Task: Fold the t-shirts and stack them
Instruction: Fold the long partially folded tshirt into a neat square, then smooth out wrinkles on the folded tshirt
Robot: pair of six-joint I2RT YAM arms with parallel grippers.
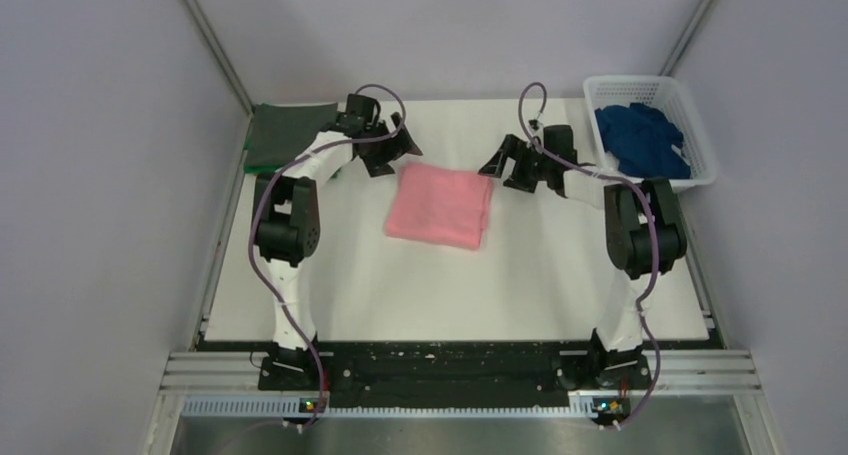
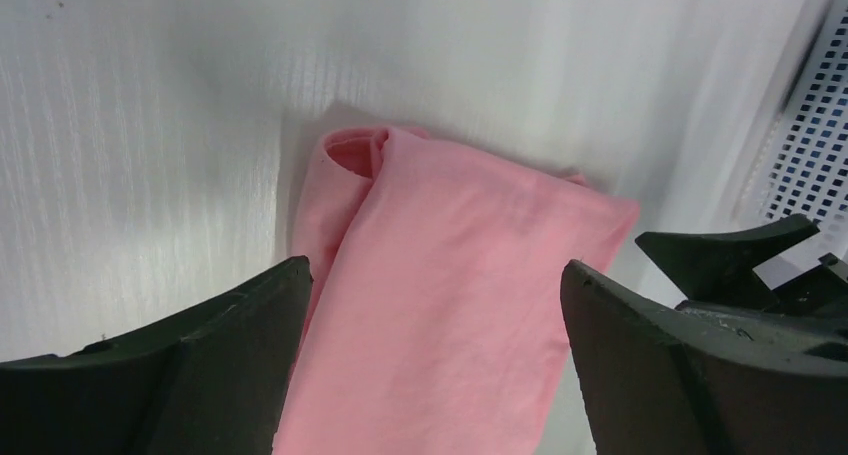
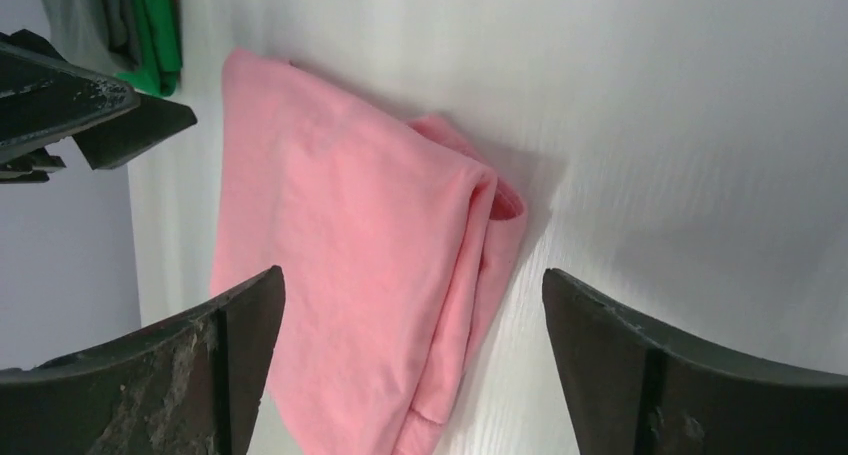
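The salmon-pink t-shirt [image 1: 440, 205] lies folded into a rectangle in the middle of the white table. It also shows in the left wrist view [image 2: 450, 285] and in the right wrist view [image 3: 350, 265]. My left gripper [image 1: 397, 157] is open and empty just above the shirt's far left corner. My right gripper [image 1: 497, 165] is open and empty by the shirt's far right corner. A dark blue t-shirt [image 1: 643, 137] lies bunched in the white basket [image 1: 700, 115]. Folded grey [image 1: 290, 130] and green [image 3: 158, 30] shirts are stacked at the far left; an orange edge peeks at that stack.
The white lattice basket stands at the far right corner; its wall shows in the left wrist view [image 2: 810, 135]. Metal frame rails run along both sides and the near edge. The arm bases sit at the near edge.
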